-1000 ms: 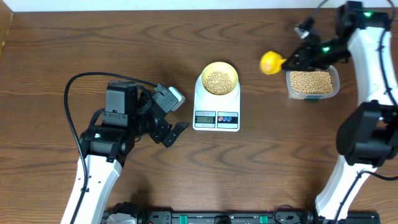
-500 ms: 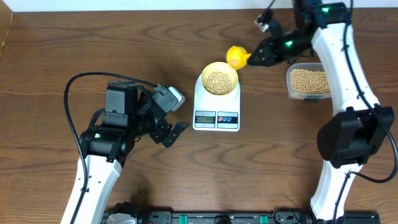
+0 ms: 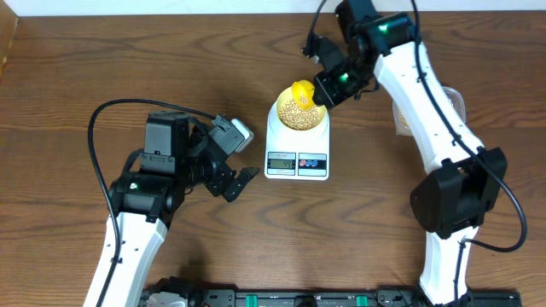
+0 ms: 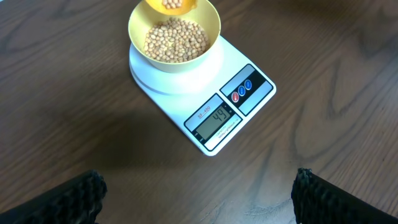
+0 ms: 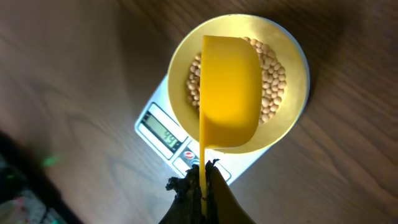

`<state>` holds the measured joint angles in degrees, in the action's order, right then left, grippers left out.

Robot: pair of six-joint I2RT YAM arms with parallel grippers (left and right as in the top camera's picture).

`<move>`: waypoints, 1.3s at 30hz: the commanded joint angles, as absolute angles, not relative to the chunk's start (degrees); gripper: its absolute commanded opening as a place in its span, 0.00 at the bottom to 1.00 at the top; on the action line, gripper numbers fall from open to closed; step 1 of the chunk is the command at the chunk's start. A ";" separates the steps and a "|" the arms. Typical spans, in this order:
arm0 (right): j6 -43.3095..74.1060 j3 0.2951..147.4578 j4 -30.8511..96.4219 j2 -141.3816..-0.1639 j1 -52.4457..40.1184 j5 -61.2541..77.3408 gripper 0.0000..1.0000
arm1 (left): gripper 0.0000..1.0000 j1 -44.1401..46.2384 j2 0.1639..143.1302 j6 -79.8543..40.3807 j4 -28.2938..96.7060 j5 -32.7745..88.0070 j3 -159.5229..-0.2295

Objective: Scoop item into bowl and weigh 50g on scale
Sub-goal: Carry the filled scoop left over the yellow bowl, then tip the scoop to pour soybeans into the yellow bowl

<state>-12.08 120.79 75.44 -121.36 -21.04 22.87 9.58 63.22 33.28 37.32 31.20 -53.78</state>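
Right claw point(image 5: 202, 186) clamped on scoop point(image 5: 229, 93) handle. The scoop head is just beyond the claw, directly over bowl point(image 4: 135, 43) of beans point(image 4: 176, 40) at far end of scale point(image 4: 186, 99). Left claw point(image 4: 199, 183) is spread wide and empty, over surface point(image 4: 74, 112) near-left of scale.

Yellow scoop point(image 5: 229, 93) above a wooden table point(image 3: 68, 68); clear tub point(image 3: 459, 102), apparently, mostly hidden.

Both arms — the left arm point(image 3: 128, 243) and the right arm point(image 3: 431, 92) — have smooth white shells between chunky black joint housings, with a thin black cable point(image 3: 136, 103) looping off the left, small green lights point(image 3: 381, 27) on the right, and rough black fingers point(image 4: 68, 199) on the left claw point(image 4: 198, 177).
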 commanded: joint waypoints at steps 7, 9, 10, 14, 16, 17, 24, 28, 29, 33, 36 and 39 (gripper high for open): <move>-11.40 121.99 74.35 -119.46 -26.70 9.41 0.01 | 0.98 9.32 63.22 34.04 37.47 31.70 -53.69; -11.40 121.99 74.32 -119.46 -27.49 7.90 0.01 | 0.97 9.32 63.22 34.06 37.47 31.70 -53.69; -11.44 121.99 74.35 -119.46 -27.79 7.51 0.01 | 0.98 9.32 63.22 34.04 37.47 31.70 -53.69; -11.42 121.99 74.35 -119.46 -28.25 6.31 0.01 | 0.98 9.32 63.22 34.04 37.50 31.70 -53.69; -11.42 121.99 74.32 -119.46 -28.23 6.31 0.01 | 0.98 9.32 63.22 34.04 37.47 31.70 -53.69; -11.42 121.99 74.32 -119.46 -28.23 6.31 0.01 | 0.98 9.32 63.22 34.06 37.47 31.70 -53.69; -11.42 121.99 74.02 -119.46 -28.23 6.33 0.01 | 0.98 9.32 63.22 34.06 37.47 31.70 -53.69; -11.42 121.99 73.43 -119.46 -28.23 6.37 0.01 | 0.98 9.32 63.22 34.04 37.47 31.70 -53.69; -11.42 121.99 73.34 -119.46 -28.23 6.39 0.01 | 0.98 9.32 63.22 34.06 37.47 31.70 -53.69; -11.40 121.99 73.36 -119.48 -27.92 8.19 0.01 | 0.98 9.32 63.22 34.04 37.47 31.70 -53.69; -11.38 121.99 73.01 -119.48 -27.00 11.18 0.01 | 0.98 9.32 63.22 34.06 37.50 31.70 -53.69; -11.20 121.99 72.88 -119.48 -25.76 13.56 0.01 | 0.98 9.32 63.22 34.06 37.50 31.70 -53.69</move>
<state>-12.05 120.79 73.03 -121.34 -27.40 9.93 9.58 63.22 33.28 37.32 31.20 -53.78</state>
